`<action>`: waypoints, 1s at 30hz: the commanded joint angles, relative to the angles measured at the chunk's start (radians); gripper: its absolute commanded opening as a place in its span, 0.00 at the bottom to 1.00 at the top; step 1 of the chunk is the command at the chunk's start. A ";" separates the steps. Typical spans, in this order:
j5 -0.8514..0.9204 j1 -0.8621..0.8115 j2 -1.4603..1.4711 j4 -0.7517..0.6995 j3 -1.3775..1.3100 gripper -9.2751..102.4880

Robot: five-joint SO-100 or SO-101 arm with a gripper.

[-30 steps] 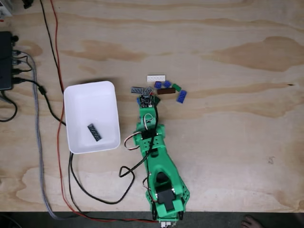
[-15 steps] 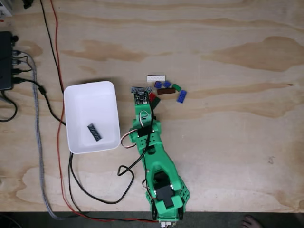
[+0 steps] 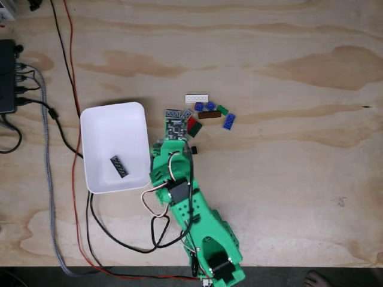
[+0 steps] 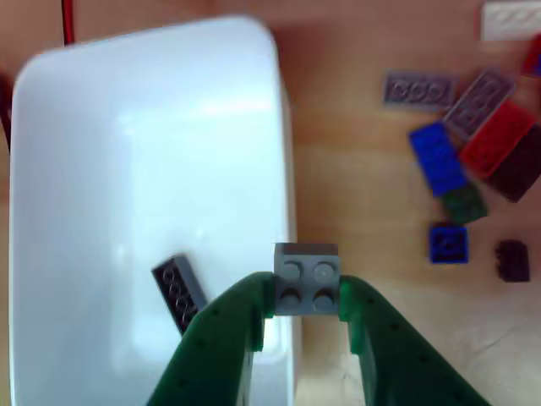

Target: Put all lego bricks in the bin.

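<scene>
In the other view the tool (image 4: 304, 317) is closed on a grey brick (image 4: 306, 278) at lower centre, right above the bin's right rim (image 4: 283, 169). The bin's inside lies to the left in this frame, so the carry probably goes left.

The pale plywood worktop (image 3: 287, 179) carries the white bin (image 3: 134, 116) at its left in the fixed view. Loose lego bricks (image 3: 206, 110) cluster just right of it. Black and red cables (image 3: 72, 89) trail along the left side.
</scene>
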State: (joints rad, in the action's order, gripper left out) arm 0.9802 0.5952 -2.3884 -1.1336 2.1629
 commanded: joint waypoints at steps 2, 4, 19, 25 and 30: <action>-0.094 0.201 0.328 0.032 -0.261 0.09; -0.120 0.249 0.407 0.029 -0.328 0.11; -0.060 -0.084 0.018 -0.054 -0.268 0.31; 0.222 -0.344 0.092 0.084 0.129 0.26; 0.241 -0.342 0.316 0.189 0.086 0.25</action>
State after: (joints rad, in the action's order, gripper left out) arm 1.1796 0.2715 -2.1905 -1.0247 2.3010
